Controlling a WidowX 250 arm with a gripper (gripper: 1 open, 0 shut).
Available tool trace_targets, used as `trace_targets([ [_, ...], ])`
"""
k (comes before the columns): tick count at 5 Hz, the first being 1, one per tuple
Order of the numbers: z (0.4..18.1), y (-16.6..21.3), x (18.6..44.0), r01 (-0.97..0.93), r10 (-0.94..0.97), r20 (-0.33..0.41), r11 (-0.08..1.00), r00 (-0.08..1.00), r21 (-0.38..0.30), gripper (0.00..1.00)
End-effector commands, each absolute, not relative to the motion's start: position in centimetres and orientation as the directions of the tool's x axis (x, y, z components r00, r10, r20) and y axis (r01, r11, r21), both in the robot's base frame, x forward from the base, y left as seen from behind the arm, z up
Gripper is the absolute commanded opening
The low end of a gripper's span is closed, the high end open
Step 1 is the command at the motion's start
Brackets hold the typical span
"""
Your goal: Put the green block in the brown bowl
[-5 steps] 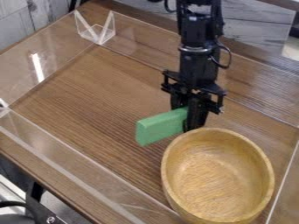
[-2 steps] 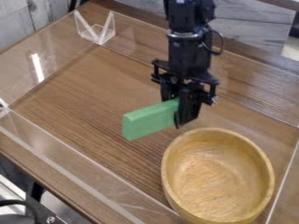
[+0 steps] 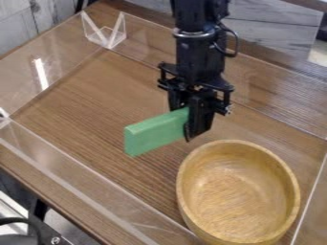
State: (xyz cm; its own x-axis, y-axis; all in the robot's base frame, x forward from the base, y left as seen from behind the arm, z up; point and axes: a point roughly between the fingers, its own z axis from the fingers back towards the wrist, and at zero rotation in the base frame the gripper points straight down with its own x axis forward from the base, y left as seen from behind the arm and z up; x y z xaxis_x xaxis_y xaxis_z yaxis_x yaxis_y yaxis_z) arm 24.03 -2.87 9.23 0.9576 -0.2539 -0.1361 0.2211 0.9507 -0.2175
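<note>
My gripper points down over the wooden table and is shut on the right end of the green block. The block is a flat green bar, hanging clear of the table, tilted with its free end down to the left. The brown bowl, round, tan wood and hollow, sits on the table at the lower right, just below and right of the gripper. The block's near end is left of the bowl's rim, outside it.
The work surface is a wooden table walled by a clear acrylic barrier. A clear folded plastic stand sits at the back left. The black arm rises above the gripper.
The gripper has risen with the green block held in it and shifted slightly left and back in the picture. The block is now clear of the table. The bowl has stayed put.
</note>
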Motion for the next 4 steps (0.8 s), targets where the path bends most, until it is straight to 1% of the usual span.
trace_targets([
  [1, 10.41, -2.60, 24.01, 0.234, -0.252, -0.073, 0.951, 0.965, -0.202, 0.00],
  [4, 10.29, -2.57, 23.09, 0.262, -0.276, -0.045, 0.945, 0.960, -0.195, 0.00],
])
